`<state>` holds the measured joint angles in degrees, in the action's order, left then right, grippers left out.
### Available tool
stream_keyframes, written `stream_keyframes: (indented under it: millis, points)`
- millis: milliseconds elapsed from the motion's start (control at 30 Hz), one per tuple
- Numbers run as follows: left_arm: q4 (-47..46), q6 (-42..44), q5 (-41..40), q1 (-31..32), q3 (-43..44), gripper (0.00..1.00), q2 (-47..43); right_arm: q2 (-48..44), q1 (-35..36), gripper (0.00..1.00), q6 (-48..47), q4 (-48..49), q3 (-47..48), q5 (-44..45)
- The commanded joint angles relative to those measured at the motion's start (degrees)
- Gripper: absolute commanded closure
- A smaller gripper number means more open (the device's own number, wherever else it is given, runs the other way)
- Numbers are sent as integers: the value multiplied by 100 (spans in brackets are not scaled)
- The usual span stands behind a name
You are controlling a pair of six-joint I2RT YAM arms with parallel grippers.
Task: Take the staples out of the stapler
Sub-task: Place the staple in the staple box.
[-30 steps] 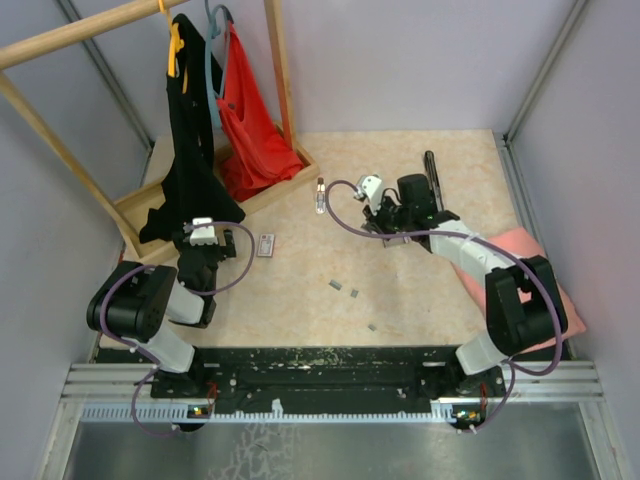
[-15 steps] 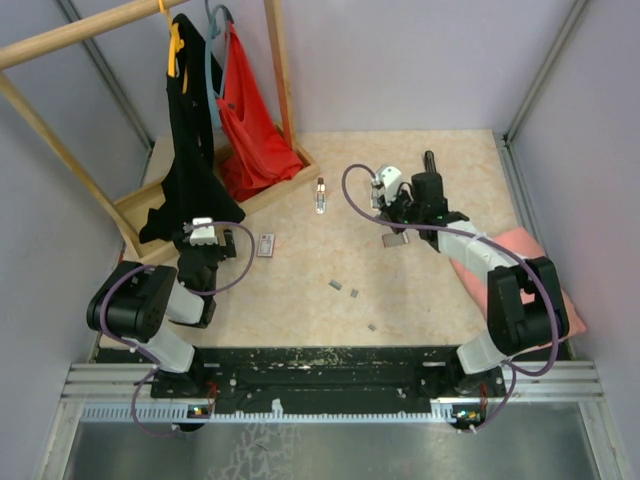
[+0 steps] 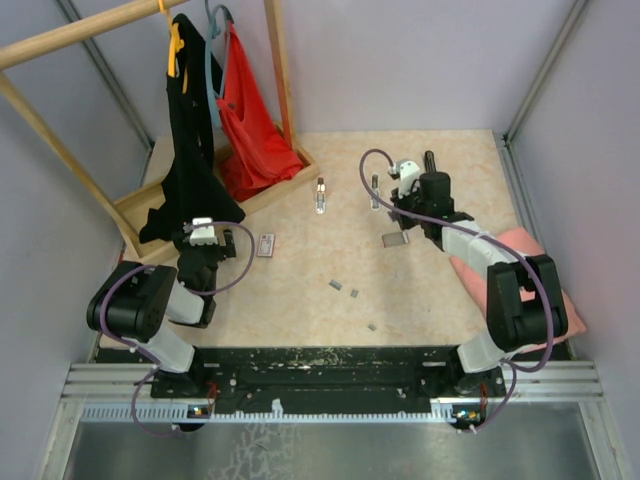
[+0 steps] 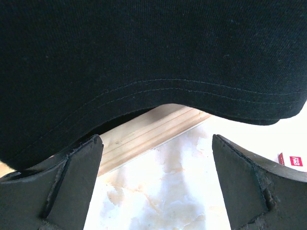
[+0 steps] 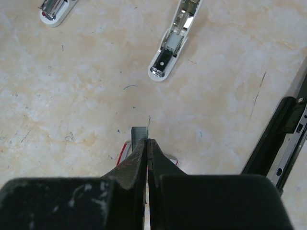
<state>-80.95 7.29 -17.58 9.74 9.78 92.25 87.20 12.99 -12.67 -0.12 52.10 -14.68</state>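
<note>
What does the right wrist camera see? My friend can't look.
The right gripper, shut, seems to pinch a grey strip of staples above a beige marbled table. Two silvery clip-like pieces lie ahead, and the black stapler edges in at right.

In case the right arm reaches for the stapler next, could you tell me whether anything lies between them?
Nothing visible does. The stapler lies beside the shut right gripper, with only bare tabletop between them. The nearer silvery clip lies ahead of the fingers, off that path.
</note>
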Motion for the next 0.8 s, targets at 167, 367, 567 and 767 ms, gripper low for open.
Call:
stream_keyframes:
  millis: [167, 367, 567, 767]
  points:
    - [-134, -91, -6, -42, 78, 0, 13, 145, 10, 100, 881, -110, 64, 598]
    - [-132, -91, -8, -42, 76, 0, 13, 386, 5, 100, 1182, -175, 126, 719]
    - [-137, -87, -8, -42, 76, 0, 8, 498, 10, 100, 1328, -107, 49, 713]
    - [-132, -96, -5, -42, 77, 0, 12, 626, 19, 100, 1475, -45, -35, 685]
